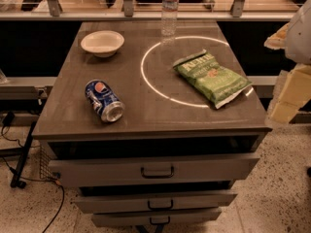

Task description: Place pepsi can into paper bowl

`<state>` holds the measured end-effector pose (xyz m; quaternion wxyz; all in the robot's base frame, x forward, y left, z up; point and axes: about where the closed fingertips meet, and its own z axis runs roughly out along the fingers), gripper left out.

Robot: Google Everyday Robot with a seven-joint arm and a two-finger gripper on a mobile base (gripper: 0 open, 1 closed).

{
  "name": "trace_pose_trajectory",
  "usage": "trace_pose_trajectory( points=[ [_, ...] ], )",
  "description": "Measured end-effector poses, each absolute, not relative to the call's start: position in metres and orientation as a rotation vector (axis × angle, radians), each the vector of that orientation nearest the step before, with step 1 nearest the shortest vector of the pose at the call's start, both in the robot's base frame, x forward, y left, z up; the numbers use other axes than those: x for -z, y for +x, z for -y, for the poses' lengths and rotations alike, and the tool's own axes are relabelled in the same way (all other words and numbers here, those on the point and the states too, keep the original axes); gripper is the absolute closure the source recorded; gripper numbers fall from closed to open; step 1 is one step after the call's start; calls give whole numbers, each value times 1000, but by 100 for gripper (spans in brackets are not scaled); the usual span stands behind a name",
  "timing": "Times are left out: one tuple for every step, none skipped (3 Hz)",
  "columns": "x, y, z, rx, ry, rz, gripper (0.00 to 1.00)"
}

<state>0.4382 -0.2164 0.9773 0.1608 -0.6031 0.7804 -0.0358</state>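
At right edge, apparently the gripper (290, 89) hangs clear of pepsi can (104, 101).

Grey-brown cabinet top (63, 115), seen from the front and above. A clear plastic water bottle (169, 11) stands upright at the far edge. A thin bright ring of light (144, 76) lies on the surface near the bottle. A green chip bag (214, 79) lies flat across the ring's right part. Below the top are three stacked drawers (97, 171), each with a dark handle (157, 171). Black cables (14, 149) trail over the speckled floor (282, 188) at left.
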Motion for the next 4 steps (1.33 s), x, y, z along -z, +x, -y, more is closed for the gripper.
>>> trace_pose_trajectory(
  points=[
    [-976,445,207,96,-1731,-2210,0],
    [-962,475,166,54,-1776,-2144,0],
    [-943,542,80,-63,-1802,-2065,0],
    [-936,582,16,-180,-1800,-2016,0]
  ],
)
